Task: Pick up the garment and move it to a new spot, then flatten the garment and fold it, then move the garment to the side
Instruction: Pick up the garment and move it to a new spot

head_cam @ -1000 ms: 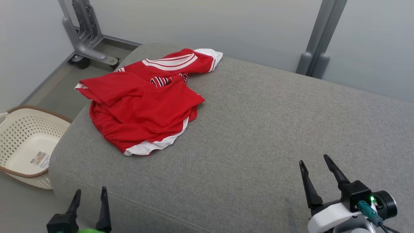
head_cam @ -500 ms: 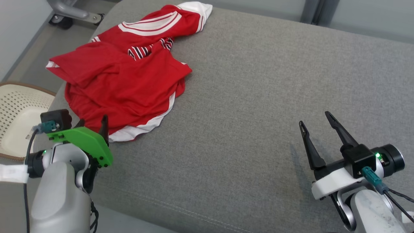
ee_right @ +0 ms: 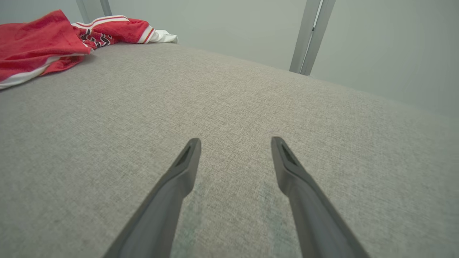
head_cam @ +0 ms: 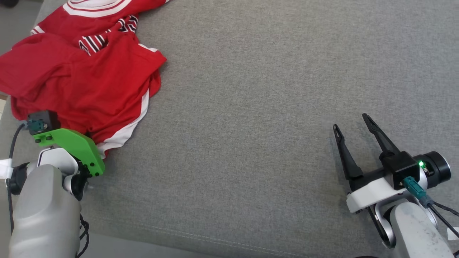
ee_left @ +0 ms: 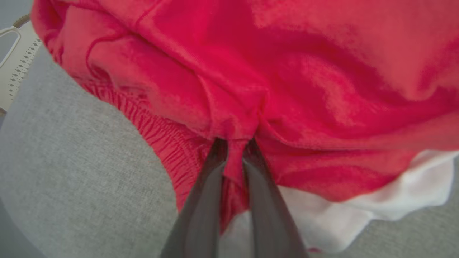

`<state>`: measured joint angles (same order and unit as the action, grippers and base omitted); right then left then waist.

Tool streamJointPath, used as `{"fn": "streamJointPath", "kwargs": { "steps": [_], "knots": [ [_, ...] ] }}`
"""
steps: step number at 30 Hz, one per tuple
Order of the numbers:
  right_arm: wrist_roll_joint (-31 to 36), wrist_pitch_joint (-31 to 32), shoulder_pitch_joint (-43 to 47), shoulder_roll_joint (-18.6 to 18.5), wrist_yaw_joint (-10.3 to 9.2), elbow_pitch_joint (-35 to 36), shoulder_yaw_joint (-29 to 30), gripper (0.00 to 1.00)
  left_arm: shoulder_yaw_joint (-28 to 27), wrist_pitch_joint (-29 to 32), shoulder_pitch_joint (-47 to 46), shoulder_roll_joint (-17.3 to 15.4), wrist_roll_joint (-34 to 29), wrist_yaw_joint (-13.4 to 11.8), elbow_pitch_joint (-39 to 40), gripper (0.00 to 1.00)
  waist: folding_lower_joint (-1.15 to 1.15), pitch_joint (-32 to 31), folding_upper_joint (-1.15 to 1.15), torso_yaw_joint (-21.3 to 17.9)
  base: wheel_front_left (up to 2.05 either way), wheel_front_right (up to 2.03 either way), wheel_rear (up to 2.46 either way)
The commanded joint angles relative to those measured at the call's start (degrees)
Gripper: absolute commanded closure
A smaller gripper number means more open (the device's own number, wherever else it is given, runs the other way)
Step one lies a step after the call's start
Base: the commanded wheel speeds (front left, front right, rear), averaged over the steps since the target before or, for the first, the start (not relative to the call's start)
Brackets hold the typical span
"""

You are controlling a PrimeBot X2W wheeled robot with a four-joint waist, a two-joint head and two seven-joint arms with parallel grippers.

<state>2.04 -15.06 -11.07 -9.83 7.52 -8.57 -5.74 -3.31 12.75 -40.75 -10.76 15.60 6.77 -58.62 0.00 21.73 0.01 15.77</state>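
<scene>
The red jersey [head_cam: 82, 82] looked light, thin and very soft. I judge it would sag and bunch under its own weight once lifted, and one pinch would carry only a part of it. It was not fragile, but the smooth cloth might slip out of narrow fingers. A good place to hold seemed to be a firmer border, either the white hem [head_cam: 123, 132] or the ribbed red band [ee_left: 154, 132] beside it, rather than the loose middle.

Nearest to the robot, the left gripper [ee_left: 235, 143] was at the left edge of the grey cushion [head_cam: 251, 107], on the near border of the jersey. Its two fingers were drawn almost together with a small ridge of red cloth squeezed between them, so it was grasping the jersey just above the white hem. The cloth did not seem lifted yet and rested on the cushion.

The right gripper [head_cam: 350, 121] was close to the near edge on the right side. Its fingers were spread and held nothing. It was well apart from the jersey, with bare cushion between.

Farther away, the body of the jersey lay crumpled toward the far left corner, with its striped collar [head_cam: 93, 41] at the far end. Beyond the left edge a white basket [ee_left: 14, 53] stood lower.
</scene>
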Motion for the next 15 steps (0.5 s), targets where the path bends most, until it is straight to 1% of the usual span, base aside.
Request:
{"fn": "streamJointPath", "kwargs": {
  "steps": [1, 4, 6, 8, 9, 12, 15],
  "knots": [
    [-0.3, -0.2, 0.6, 0.1, -0.06, -0.3, 0.4, 0.00, 1.2, 0.6, 1.4, 0.6, -0.6, 0.3, -2.2, 1.00, 0.00, -0.1, -0.01, -0.7, 0.00, 0.00, 0.00],
    [-0.2, -0.2, 1.1, 0.7, -0.05, -0.7, 0.5, 0.00, 2.4, -0.6, 1.7, 0.6, 0.1, 0.6, -2.0, 1.00, 0.00, -1.9, -0.01, -0.1, 0.00, 0.00, 0.00],
    [-0.4, -0.2, 1.5, 1.0, -0.06, -1.0, 0.5, 0.00, 2.9, -1.9, 1.9, 0.6, 1.2, 0.8, -0.4, 1.00, 0.00, -3.3, -0.01, 0.1, 0.00, 0.00, 0.00],
    [-0.4, -0.2, 1.8, 1.6, -0.06, -1.2, 0.5, 0.00, 4.8, -2.7, 2.3, 1.0, 3.0, 0.9, 3.0, 1.00, 0.00, -4.8, -0.01, 0.3, 0.00, 0.00, 0.00],
    [-0.4, -0.2, 2.1, 1.9, -0.05, -1.3, 0.4, 0.00, 6.1, -2.9, 2.9, 0.8, 4.1, 0.8, 5.1, 1.00, 0.00, -5.6, -0.01, 0.3, 0.00, 0.00, 0.00],
    [-0.6, -0.2, 3.2, 2.8, -0.06, -1.7, 0.2, 0.00, 10.2, -1.9, 5.4, -1.5, 7.6, 0.7, 13.7, 1.00, 0.00, -7.8, -0.01, 0.2, 0.00, 0.00, 0.00],
    [-0.9, -0.2, 4.1, 3.5, -0.06, -1.9, 0.2, 0.00, 14.2, 0.8, 8.7, -3.0, 11.1, 0.8, 25.6, 1.00, 0.00, -9.7, -0.01, -0.6, 0.00, 0.00, 0.00]
  ]
}}
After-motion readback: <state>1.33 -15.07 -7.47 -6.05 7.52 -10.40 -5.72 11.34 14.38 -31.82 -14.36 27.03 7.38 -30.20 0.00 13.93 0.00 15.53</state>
